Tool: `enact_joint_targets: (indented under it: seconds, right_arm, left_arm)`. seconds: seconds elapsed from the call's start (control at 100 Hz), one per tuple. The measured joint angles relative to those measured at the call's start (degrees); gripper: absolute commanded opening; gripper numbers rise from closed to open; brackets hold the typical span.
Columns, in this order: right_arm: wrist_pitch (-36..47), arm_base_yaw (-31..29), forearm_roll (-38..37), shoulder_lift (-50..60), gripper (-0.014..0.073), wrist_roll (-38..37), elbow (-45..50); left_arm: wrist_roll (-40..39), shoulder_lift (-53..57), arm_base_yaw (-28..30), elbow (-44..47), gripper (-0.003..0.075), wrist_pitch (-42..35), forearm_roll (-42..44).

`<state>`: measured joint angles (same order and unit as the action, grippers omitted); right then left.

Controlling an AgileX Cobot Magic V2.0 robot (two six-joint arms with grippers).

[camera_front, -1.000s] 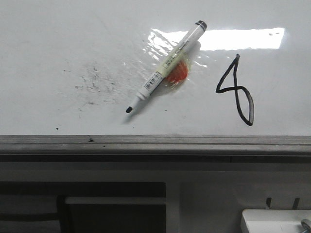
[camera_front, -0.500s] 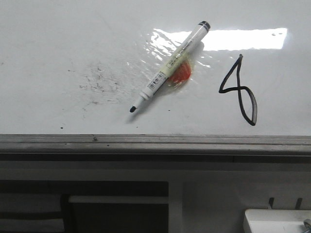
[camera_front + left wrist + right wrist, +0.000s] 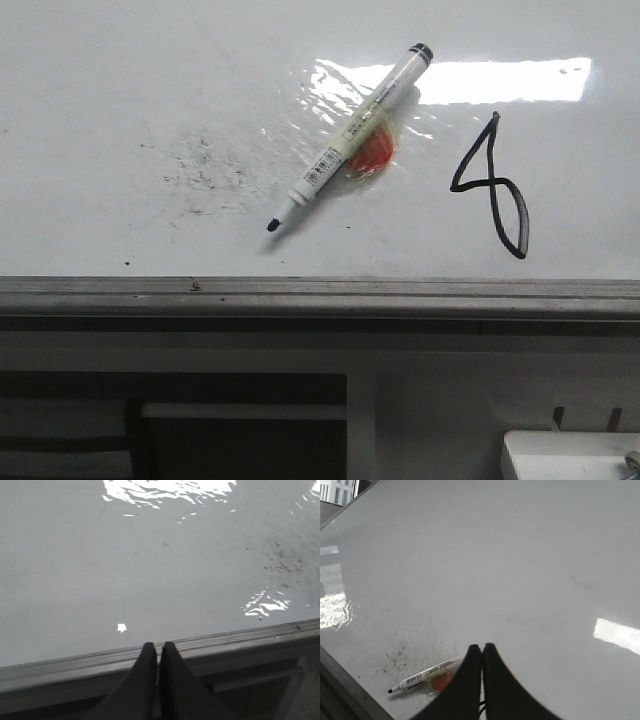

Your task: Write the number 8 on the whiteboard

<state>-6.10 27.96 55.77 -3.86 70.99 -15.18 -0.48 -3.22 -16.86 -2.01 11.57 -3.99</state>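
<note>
While the marker (image 3: 348, 138) lies uncapped on the whiteboard (image 3: 100, 100), left of the number 8 (image 3: 492, 184), both grippers (image 3: 159, 652) (image 3: 482, 655) stay clenched, empty.

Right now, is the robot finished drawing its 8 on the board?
Mostly done: a black figure is drawn on the whiteboard, though it looks more like a 4. The marker lies uncapped on the board, in neither gripper. Both the left gripper and right gripper are shut and empty. Perhaps only tidying up remains.
</note>
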Motion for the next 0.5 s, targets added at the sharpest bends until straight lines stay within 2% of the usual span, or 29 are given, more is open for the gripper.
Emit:
enact_joint_targets:
  seconds: [0.13,0.28,0.5]
  right_arm:
    - [0.00,0.00,0.00,0.00,-0.0064,0.00,0.00]
    - [0.00,0.00,0.00,0.00,-0.0064,0.00,0.00]
    - [0.06,0.00,0.00,0.00,-0.0064,0.00,0.00]
  left_arm:
    - [-5.21,3.43,1.37,1.67,-0.0020,0.56,4.31]
    - [-6.26,3.46,3.03,1.67,-0.0020,0.81,4.47]
    - [-6.26,3.46,4.01,1.67,-0.0020,6.34,3.99]
